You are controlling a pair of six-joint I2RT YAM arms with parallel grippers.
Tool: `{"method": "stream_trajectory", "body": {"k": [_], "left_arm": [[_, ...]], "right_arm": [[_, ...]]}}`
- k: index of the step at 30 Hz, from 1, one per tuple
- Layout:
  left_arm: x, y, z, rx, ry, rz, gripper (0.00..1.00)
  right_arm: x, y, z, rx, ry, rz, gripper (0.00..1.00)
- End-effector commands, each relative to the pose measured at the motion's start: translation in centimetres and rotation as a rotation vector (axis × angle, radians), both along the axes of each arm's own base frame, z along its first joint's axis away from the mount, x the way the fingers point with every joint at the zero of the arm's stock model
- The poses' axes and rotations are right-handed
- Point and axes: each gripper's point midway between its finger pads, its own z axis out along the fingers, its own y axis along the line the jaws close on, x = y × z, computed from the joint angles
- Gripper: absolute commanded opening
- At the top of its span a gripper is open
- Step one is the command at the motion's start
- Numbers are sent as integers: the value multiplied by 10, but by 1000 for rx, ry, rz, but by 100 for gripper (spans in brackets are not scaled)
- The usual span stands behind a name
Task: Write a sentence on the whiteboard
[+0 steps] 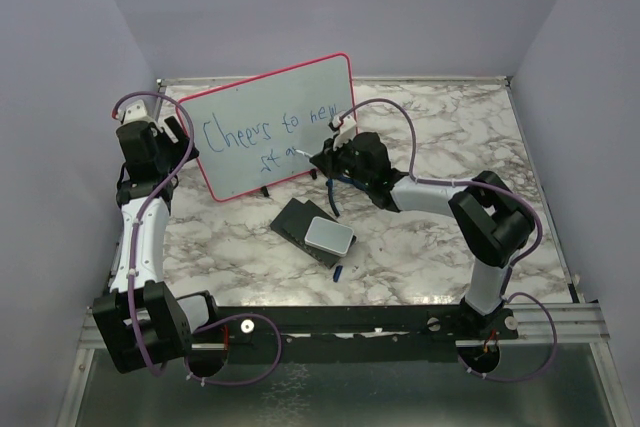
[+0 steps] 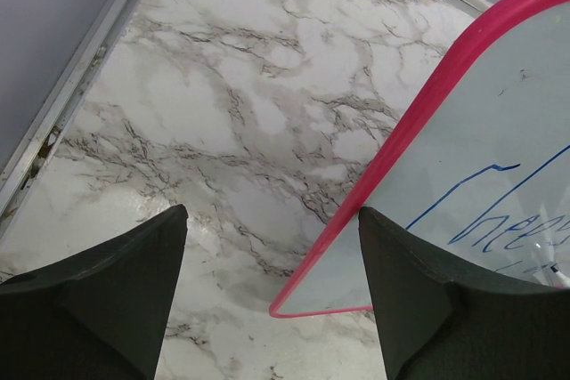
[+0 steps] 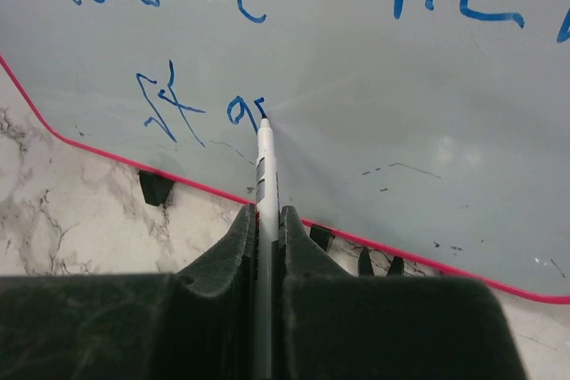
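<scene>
Marble table (image 1: 430, 147): open room to the right. The whiteboard (image 1: 270, 127) stands at far centre-left, leaning back. Left gripper (image 2: 272, 213): jaws wide, straddling the board's left edge; contact cannot be told. Right gripper (image 3: 267, 215) is clamped on the marker (image 3: 264, 162), whose tip is on the second line of the sentence (image 1: 235, 137). Press lightly and stroke rightward, staying above the red lower edge.

right gripper (image 1: 322, 157), marker (image 1: 308, 153) at whiteboard (image 1: 290, 82), blue sentence (image 1: 270, 132)

glossy whiteboard (image 1: 270, 117), marble-look table (image 1: 430, 237)
</scene>
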Motion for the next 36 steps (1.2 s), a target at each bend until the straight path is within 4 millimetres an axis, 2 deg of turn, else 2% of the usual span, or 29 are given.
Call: {"method": "stream_trajectory", "body": {"k": [1, 24, 36], "left_arm": [[1, -4, -3, 2, 1, -24, 79], [0, -6, 0, 3, -8, -29, 79], [0, -6, 0, 3, -10, -30, 79]], "right_arm": [[4, -15, -5, -16, -1, -76, 1], [-12, -7, -25, -44, 52, -26, 1], [-10, -9, -20, -39, 38, -54, 1]]}}
